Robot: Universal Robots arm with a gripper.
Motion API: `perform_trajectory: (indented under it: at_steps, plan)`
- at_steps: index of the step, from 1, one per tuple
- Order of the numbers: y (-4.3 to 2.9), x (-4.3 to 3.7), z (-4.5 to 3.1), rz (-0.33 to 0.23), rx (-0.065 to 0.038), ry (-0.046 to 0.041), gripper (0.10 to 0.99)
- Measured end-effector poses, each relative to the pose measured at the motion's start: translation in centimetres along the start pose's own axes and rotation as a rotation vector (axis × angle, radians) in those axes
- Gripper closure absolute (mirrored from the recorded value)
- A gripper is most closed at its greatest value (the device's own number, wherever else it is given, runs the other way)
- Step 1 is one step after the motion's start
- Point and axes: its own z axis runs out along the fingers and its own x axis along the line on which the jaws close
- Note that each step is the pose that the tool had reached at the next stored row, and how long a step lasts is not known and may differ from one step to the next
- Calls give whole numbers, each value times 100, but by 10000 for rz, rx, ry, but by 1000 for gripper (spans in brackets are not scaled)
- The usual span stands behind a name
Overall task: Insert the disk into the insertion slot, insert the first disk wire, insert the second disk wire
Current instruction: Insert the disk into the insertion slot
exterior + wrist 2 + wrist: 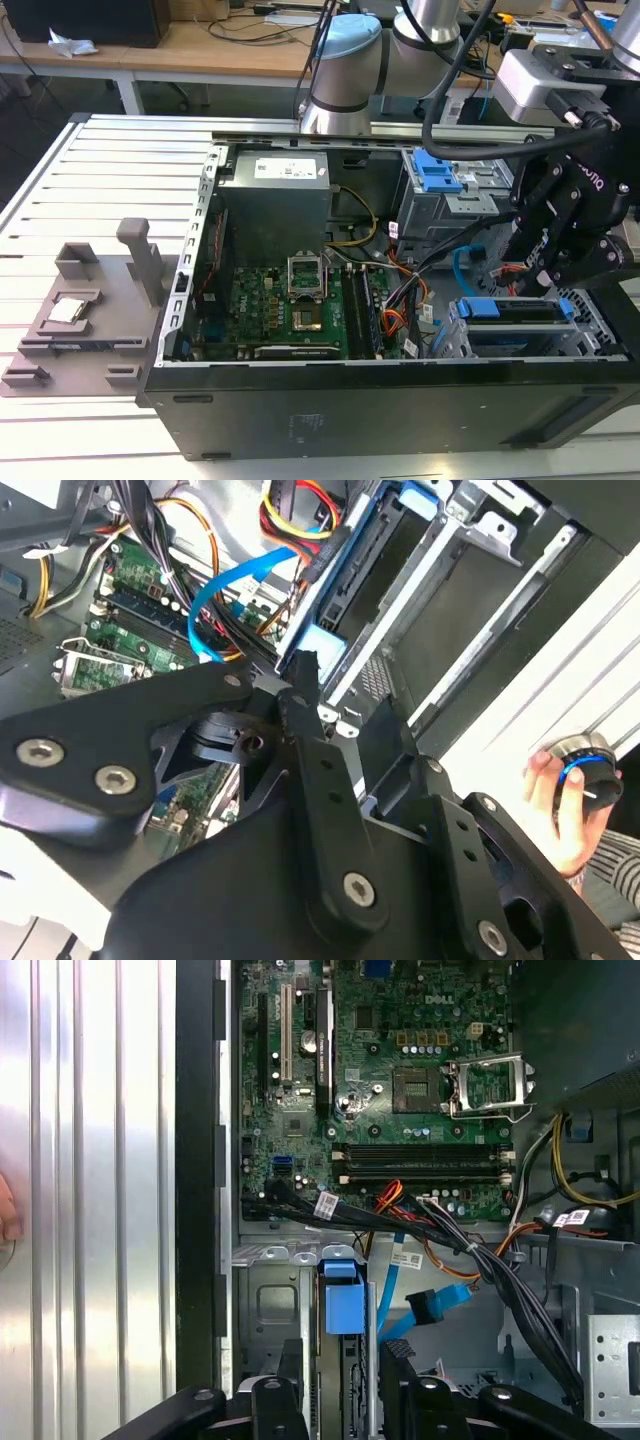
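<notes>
Gripper (343, 1352) hangs right over the disk (342, 1305), jaws parted and straddling its blue-framed end, gripping nothing that I can see. The disk stands on edge in the insertion slot (268, 1300), long axis running away from the jaws into the cage.

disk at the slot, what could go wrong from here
1. The second disk wire loops loose right beside the disk; the gripper could snag or pinch it.
2. The insertion slot fits the disk closely; a tilted push might jam it against the wall.
</notes>
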Motion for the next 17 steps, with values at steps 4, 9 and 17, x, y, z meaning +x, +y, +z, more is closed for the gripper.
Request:
perform_trajectory:
  at_steps: [4, 9, 17]
  plan:
    - [0, 0, 0, 0, 0, 1, 667]
    - [0, 0, 1, 0, 0, 1, 973]
    - [0, 0, 3, 0, 0, 0, 980]
